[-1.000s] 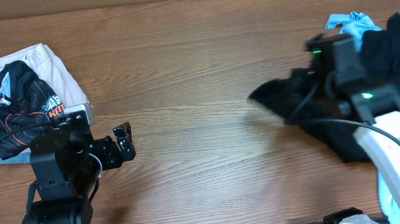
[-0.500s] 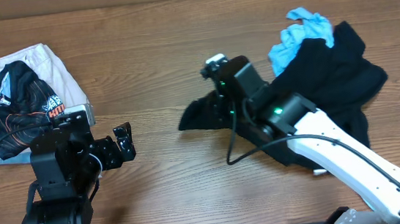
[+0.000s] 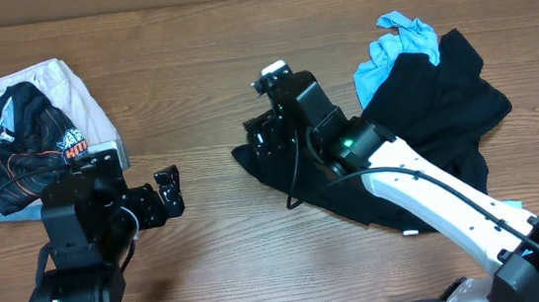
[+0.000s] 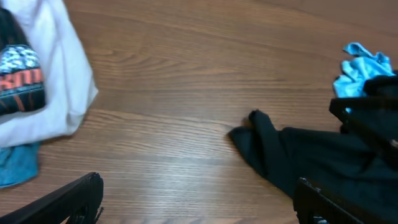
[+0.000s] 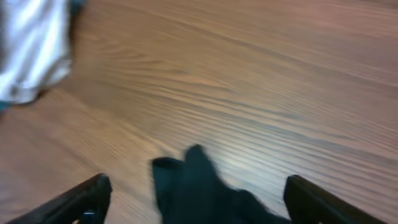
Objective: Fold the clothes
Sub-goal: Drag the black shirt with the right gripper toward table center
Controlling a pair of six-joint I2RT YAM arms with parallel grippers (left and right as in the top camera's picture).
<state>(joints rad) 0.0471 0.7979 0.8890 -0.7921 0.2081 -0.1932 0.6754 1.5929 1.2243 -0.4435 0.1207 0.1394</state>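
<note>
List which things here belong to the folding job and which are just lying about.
Part of the job:
- black garment at the right gripper
- blue cloth beside it
- white garment, with a printed black shirt on it

Just lying about:
- no stray items visible, only the table

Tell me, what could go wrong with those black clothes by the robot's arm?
The black garment lies crumpled, overlapping the blue cloth, so tugging it might drag the blue one along. The right gripper's jaws look spread well above the fabric's edge, so a grip there may catch only a thin corner.
</note>
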